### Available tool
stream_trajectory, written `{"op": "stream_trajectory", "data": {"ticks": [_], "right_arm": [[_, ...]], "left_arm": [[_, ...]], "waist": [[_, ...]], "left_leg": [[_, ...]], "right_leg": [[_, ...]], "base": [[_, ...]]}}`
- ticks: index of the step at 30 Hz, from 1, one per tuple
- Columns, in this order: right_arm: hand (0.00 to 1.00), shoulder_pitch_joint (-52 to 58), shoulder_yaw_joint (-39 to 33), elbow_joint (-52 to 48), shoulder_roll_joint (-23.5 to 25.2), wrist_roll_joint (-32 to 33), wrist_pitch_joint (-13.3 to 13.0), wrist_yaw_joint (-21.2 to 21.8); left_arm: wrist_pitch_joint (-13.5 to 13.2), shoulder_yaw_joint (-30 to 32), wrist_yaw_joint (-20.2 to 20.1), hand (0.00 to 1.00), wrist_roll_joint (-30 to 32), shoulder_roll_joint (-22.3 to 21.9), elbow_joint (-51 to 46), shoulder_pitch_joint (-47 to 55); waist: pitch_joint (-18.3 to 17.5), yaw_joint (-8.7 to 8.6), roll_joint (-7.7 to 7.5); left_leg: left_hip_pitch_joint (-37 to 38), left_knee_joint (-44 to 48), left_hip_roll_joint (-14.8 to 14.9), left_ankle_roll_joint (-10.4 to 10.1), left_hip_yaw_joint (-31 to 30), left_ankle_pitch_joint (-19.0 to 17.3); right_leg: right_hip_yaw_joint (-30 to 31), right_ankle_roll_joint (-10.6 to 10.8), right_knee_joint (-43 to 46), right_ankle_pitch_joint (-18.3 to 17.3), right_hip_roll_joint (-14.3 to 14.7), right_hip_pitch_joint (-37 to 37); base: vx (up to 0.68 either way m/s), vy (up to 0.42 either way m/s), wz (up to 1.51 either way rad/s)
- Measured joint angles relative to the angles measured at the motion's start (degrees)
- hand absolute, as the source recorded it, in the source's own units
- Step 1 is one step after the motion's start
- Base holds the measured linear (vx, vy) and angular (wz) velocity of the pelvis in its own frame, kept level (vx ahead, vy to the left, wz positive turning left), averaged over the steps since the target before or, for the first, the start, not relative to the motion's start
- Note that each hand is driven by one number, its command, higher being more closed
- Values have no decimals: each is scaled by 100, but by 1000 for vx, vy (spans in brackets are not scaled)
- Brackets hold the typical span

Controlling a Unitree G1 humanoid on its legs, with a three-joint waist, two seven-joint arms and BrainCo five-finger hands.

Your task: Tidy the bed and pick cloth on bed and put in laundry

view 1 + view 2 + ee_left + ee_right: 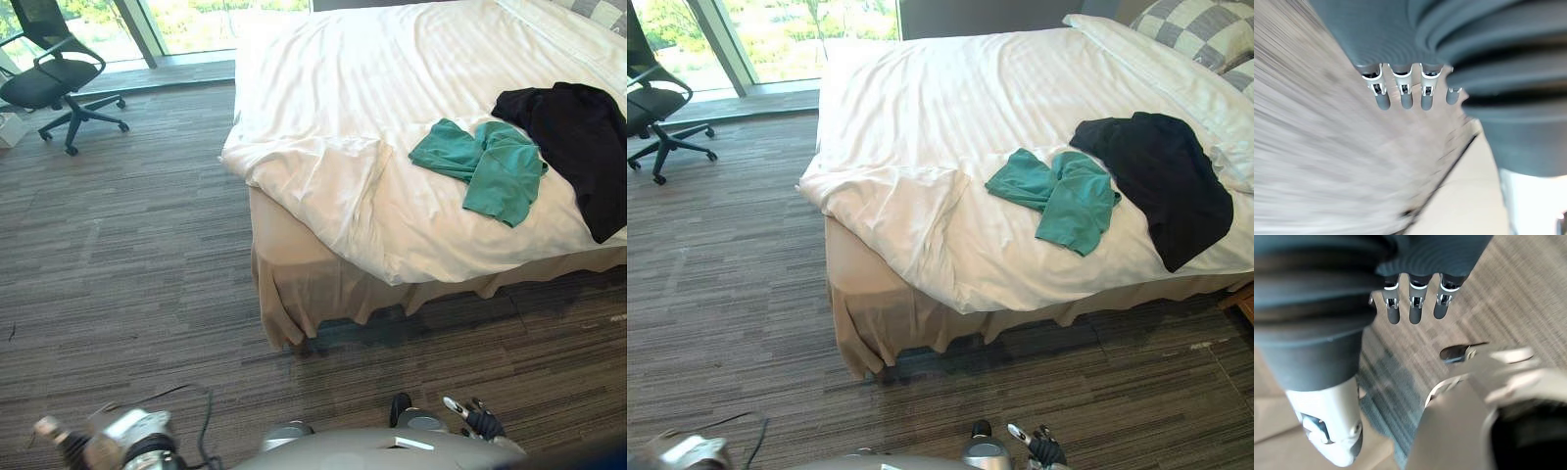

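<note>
No word, number or sign can be read anywhere here (the green cloth [485, 168], the black cloth [578, 137], the white bed cover [333, 98] and the office chair [47, 80] carry no legible print).

You've got striped grey-brown carpet [127, 274] all around. Black office chair [51, 78] on wheels, far left, near the floor-length windows [794, 34]; bright daylight and greenery outside. Dark wall [980, 15] behind the white-covered bed [323, 108].
</note>
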Motion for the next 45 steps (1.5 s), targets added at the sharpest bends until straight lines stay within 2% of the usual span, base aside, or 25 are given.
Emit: {"op": "stream_trajectory", "data": {"ticks": [3, 6, 7, 8, 10, 12, 14, 16, 17, 18, 19, 20, 21, 23, 24, 29, 30, 33, 35, 36, 37, 39, 40, 43, 45], "right_arm": [[0, 103, 2, -21, -12, 7, -23, -2], [0, 141, 13, -177, -6, 29, -69, -6], [0, 168, 20, -271, -6, 92, -85, -7], [0, 196, 20, -314, -9, 143, -106, -10], [0, 256, 19, -361, -9, 239, -168, -8], [0, 287, 24, -393, -8, 239, -195, 5], [0, 285, 161, -442, 1, 230, -200, 28], [0, 290, 244, -451, 5, 231, -193, 63], [0, 280, 258, -472, 6, 230, -194, 81], [0, 246, 256, -520, 5, 234, -194, 84], [0, 241, 250, -562, 0, 234, -195, 89], [0, 235, 222, -597, -27, 235, -197, 101], [0, 229, 196, -597, -85, 236, -194, 122], [0, 208, 84, -598, -157, 236, -192, 155], [0, 165, -5, -597, -251, 247, -191, 217], [0, -112, -244, -659, -356, 479, -200, 528], [0, -142, -244, -692, -371, 476, -221, 540], [0, -341, -248, -827, -470, 482, -418, 640], [0, -529, -223, -1000, -470, 688, -533, 751], [0, -633, -180, -1210, -466, 907, -587, 806], [0, -685, -155, -1277, -467, 998, -591, 816], [0, -725, -19, -1673, -476, 1338, -615, 855], [0, -725, 26, -1778, -477, 1388, -615, 855], [0, -725, 167, -2333, -473, 1599, -591, 862], [0, -723, 252, -2671, -470, 1700, -581, 867]], "left_arm": [[64, 533, 239, 0, 478, 482, -153, -97], [264, 667, 1000, 0, 2354, 1240, -570, -492], [471, 634, 1243, 0, 3430, 1602, -756, -622], [644, 414, 1358, 0, 4306, 2030, -883, -749], [808, 8, 1353, 0, 5243, 2599, -1134, -951], [896, -465, 1308, 0, 5861, 3029, -1425, -1188], [1153, -1227, 1201, 0, 6547, 3391, -1603, -1801], [1393, -1883, 1079, 0, 6819, 3441, -1679, -2273], [1641, -2692, 997, 0, 7068, 3450, -1716, -2732], [1905, -3261, 869, 0, 7361, 3447, -1844, -3052], [2028, -3536, 834, 0, 7543, 3443, -1894, -3238], [2224, -4032, 790, 0, 7853, 3373, -1916, -3630], [2474, -4435, 676, 0, 8179, 3210, -1917, -4008], [2844, -4888, 518, 0, 8587, 3087, -1908, -4294], [3185, -5243, 231, 0, 8988, 2990, -1890, -4540], [3961, -5870, -304, 0, 9422, 2844, -1700, -5452], [4047, -5936, -366, 0, 9459, 2839, -1618, -5564], [4560, -6103, -633, 0, 9486, 2838, -1335, -6120], [4895, -6133, -830, 0, 9506, 2837, -1082, -6523], [5189, -6194, -1022, 0, 9591, 2818, -908, -6744], [5325, -6195, -1070, 0, 9666, 2814, -883, -6773], [5847, -6194, -1175, 0, 9721, 2646, -877, -6869], [5981, -6194, -1188, 100, 9724, 2568, -879, -6901], [6686, -6112, -1228, 100, 9908, 2340, -947, -6945], [6876, -5986, -1116, 100, 9940, 2344, -1146, -7068]], "waist": [[-93, 9, 14], [-142, 46, 43], [-157, 45, 59], [-182, 43, 76], [-206, 50, 98], [-233, 58, 148], [-242, 34, 158], [-244, 5, 156], [-234, -57, 167], [-228, -163, 136], [-208, -254, 76], [-108, -376, 125], [-10, -495, 71], [162, -617, 143], [379, -718, 207], [887, -907, 227], [979, -924, 218], [1323, -990, 209], [1537, -1068, 137], [1670, -1075, 44], [1709, -1087, 10], [1865, -1071, -122], [1895, -1053, -162], [1990, -1019, -231], [2000, -957, -241]], "left_leg": [[-59, 3, 3, 23, -32, 31], [-98, 4, -6, 23, -63, 35], [-100, 1, -12, 23, -52, 35], [-100, -7, -15, 22, -19, 34], [-93, -7, -10, 5, 121, 23], [-92, -6, 23, -21, 351, 7], [-83, 1, 19, -25, 637, 4], [-108, 28, 81, -17, 780, 9], [-193, 54, 86, -10, 923, 12], [-360, 120, 88, 21, 976, 32], [-430, 129, 85, 48, 1009, 49], [-584, 152, 80, 89, 1065, 76], [-675, 222, 88, 103, 1108, 85], [-714, 245, 104, 107, 1210, 88], [-734, 320, 126, 108, 1269, 88], [-1131, 624, 219, 104, 1409, 86], [-1139, 645, 229, 99, 1434, 82], [-1485, 887, 290, 90, 1522, 66], [-1765, 998, 315, 100, 1532, 46], [-2000, 1137, 345, 114, 1545, 13], [-2108, 1200, 371, 126, 1557, -11], [-2528, 1527, 527, 142, 1596, -181], [-2671, 1651, 575, 156, 1608, -231], [-3259, 2398, 911, 178, 1593, -544], [-3545, 2785, 1119, 207, 1567, -733]], "right_leg": [[-43, 5, 0, -13, 1, -39], [-78, 6, 0, -12, -1, -92], [-66, 6, 0, -11, 7, -101], [-33, 9, 0, -8, 12, -122], [42, 16, 0, 7, 23, -188], [121, -1, 0, 68, 50, -296], [332, -54, 0, 153, 127, -455], [414, -113, 0, 210, 159, -560], [487, -153, 0, 258, 162, -722], [523, -194, 0, 305, 151, -890], [551, -202, 0, 327, 151, -974], [594, -226, 1, 363, 148, -1158], [632, -267, 1, 380, 145, -1255], [677, -313, 3, 389, 165, -1339], [780, -342, 5, 410, 191, -1357], [990, -404, 42, 580, 279, -1776], [1025, -426, 42, 607, 296, -1795], [1167, -438, 275, 610, 306, -2212], [1208, -438, 456, 610, 303, -2556], [1265, -440, 600, 612, 306, -2818], [1277, -440, 658, 612, 306, -2938], [1294, -438, 834, 609, 332, -3352], [1294, -429, 861, 597, 335, -3463], [1277, -427, 959, 626, 434, -3810], [1261, -430, 1087, 624, 506, -4007]], "base": [[40, 1, 8], [1, 0, 6], [-6, -2, -6], [-8, -1, -11], [-15, 2, -31], [-27, -4, -50], [-52, -14, -68], [-75, -37, -54], [-101, -37, -47], [-105, -30, -44], [-116, -36, -28], [-109, -49, -28], [-120, -58, -30], [-62, -47, -34], [-16, -37, -42], [-41, -70, -32], [-41, -40, -19], [-58, -28, -20], [-98, -16, -7], [-120, -13, -9], [-130, -10, -6], [-142, -6, -2], [-105, -7, -1], [-99, 2, -8], [-76, 6, -12]]}}
